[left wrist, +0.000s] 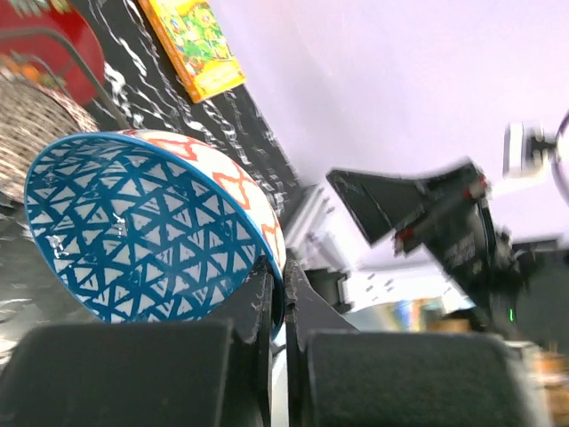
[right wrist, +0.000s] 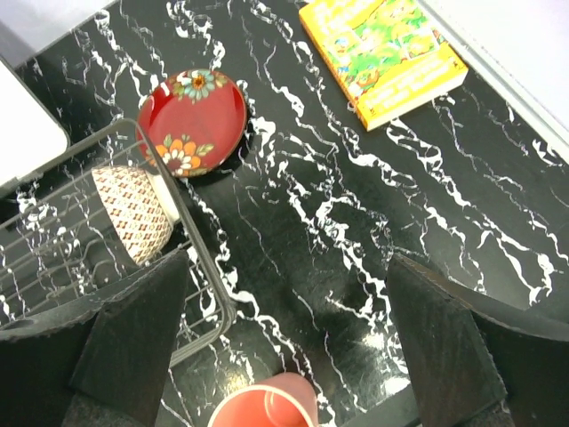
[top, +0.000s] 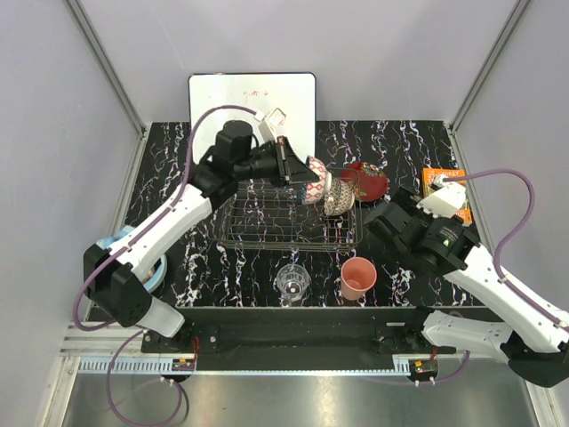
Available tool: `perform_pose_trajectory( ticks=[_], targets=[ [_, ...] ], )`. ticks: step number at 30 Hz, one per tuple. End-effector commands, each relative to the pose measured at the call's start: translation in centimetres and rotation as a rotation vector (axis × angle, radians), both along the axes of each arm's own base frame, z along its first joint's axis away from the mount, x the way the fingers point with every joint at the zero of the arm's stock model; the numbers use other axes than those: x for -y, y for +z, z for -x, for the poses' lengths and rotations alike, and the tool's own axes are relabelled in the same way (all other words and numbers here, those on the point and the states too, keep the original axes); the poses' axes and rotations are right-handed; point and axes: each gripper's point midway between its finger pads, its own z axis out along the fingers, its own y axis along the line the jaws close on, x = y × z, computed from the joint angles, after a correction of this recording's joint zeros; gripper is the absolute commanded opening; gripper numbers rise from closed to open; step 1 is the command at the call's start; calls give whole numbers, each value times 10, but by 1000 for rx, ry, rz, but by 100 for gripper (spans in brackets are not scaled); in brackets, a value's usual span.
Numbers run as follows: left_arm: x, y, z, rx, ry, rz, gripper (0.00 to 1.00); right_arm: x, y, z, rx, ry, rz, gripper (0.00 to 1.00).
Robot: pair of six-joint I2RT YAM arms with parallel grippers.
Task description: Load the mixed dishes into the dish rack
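My left gripper (top: 299, 174) (left wrist: 277, 277) is shut on the rim of the blue mosaic bowl (top: 315, 185) (left wrist: 133, 222), which hangs tilted on its side over the right end of the dish rack (top: 283, 216) (right wrist: 201, 260). The beige netted-pattern bowl (top: 338, 199) (left wrist: 36, 116) (right wrist: 133, 213) stands on edge in the rack just beside it. On the table right of the rack lies the red patterned plate (top: 370, 182) (right wrist: 191, 120). The pink cup (top: 358, 277) (right wrist: 262, 409) and glass tumbler (top: 292, 283) stand in front of the rack. My right gripper (top: 389, 219) (right wrist: 289, 311) is open above bare table.
An orange book (top: 444, 189) (right wrist: 382, 53) lies at the far right. A whiteboard (top: 253, 102) leans behind the rack. A light blue tub lies partly hidden under my left arm at the left edge. Walls close in the table's sides.
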Motion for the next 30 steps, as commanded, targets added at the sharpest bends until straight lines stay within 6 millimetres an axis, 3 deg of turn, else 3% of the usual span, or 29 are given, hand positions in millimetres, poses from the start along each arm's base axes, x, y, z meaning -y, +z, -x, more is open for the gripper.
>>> perform_pose_trajectory(
  ticks=[1,5,14,22,30],
  targets=[
    [29,39,4,-65,-11,220,0,8,9,-4,78,-29,3,100],
    [48,11,2,-183,-7,230,0,5,8,-11,75,-30,49,100],
    [67,-47,3,-361,15,187,0,-3,11,-15,108,-35,-6,100],
    [93,-66,5,-418,-47,176,0,5,19,-8,140,-15,-40,100],
    [108,-99,13,-494,-77,125,0,16,24,-4,171,-23,-26,100]
  ],
)
